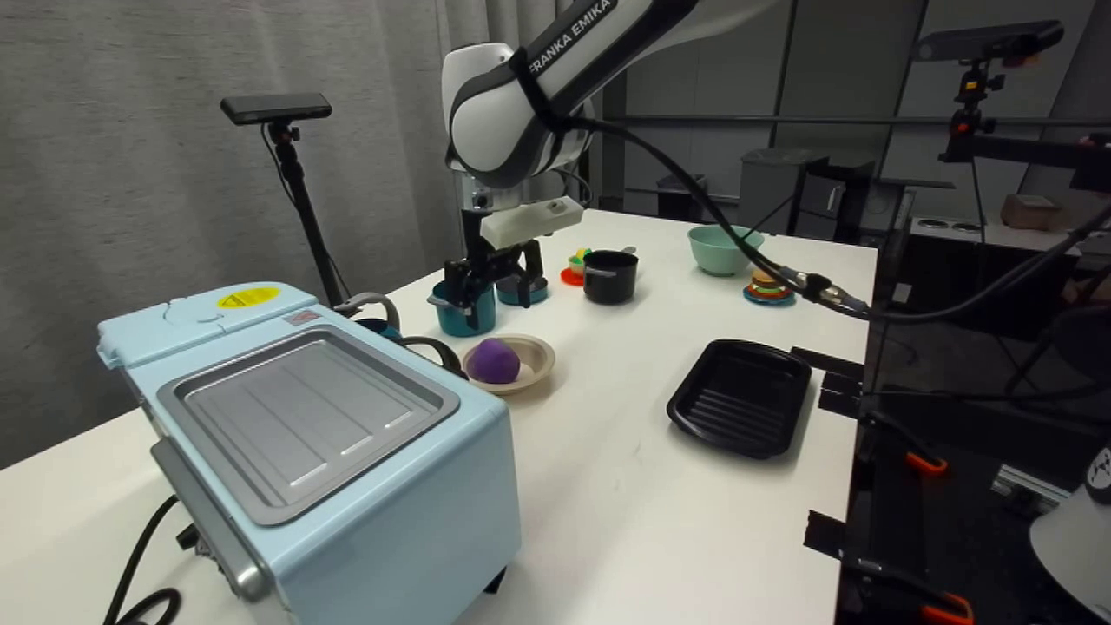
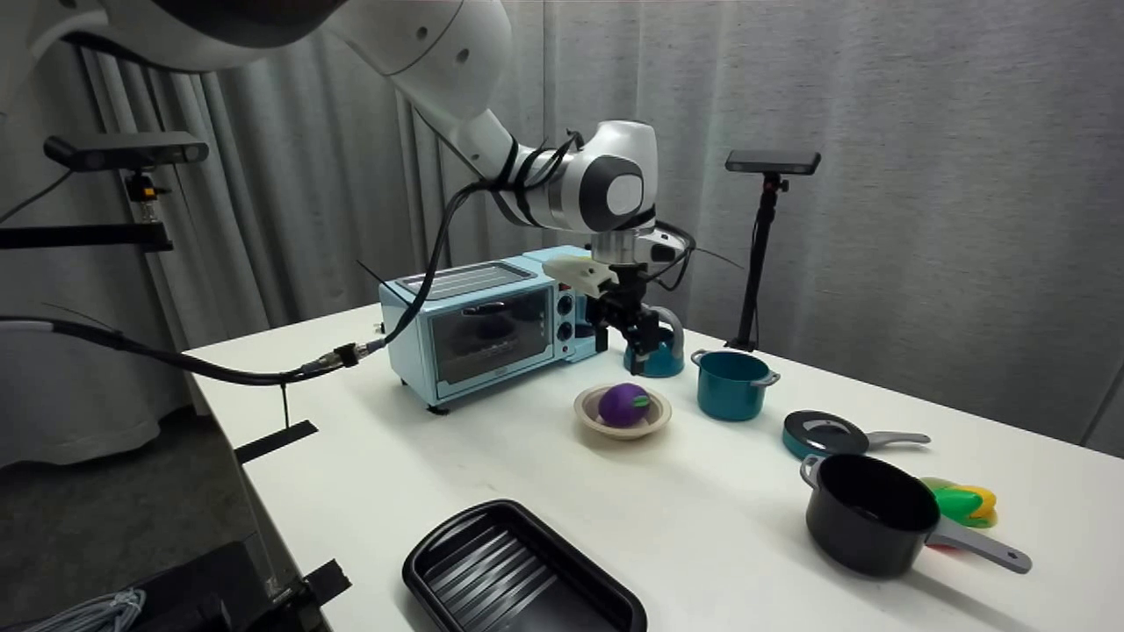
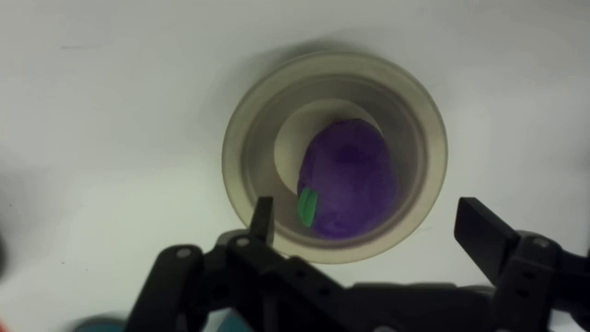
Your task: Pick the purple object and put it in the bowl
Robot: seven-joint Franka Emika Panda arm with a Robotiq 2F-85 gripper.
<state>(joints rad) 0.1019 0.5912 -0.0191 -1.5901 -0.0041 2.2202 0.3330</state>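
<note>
Grey curtains (image 2: 878,263) hang behind a white table (image 2: 702,527), on which a tan bowl (image 3: 435,157) stands upright. Inside it rests the purple lump (image 3: 350,170), off-centre in the wrist view, with a small green tab (image 3: 308,206) toward one end. Over the table, the gripper (image 3: 366,207) holds nothing: its fingers (image 3: 484,237) are spread wide, and in both exterior views they are apart from lump and bowl alike.

Step in hand: most likely the close of the task. With the lump in the bowl and the fingers free of it, the placing reads as complete; only the retreat seems to remain. Next move: presumably a straight rise, fingers wide, so that they do not catch the bowl and tip it. Sideways travel is best left until the gripper clears the teal kettle (image 2: 663,355) and teal pot (image 2: 731,391) near the bowl.

Writing: "FRANKA EMIKA", the one legible lettering (image 1: 571,36), runs along the arm (image 1: 608,61). Atop the light-blue oven (image 1: 434,521), a yellow oval sticker (image 1: 249,297) and a smaller reddish label (image 1: 302,317) are too small to read, as are any markings by its knobs (image 2: 565,305).
</note>
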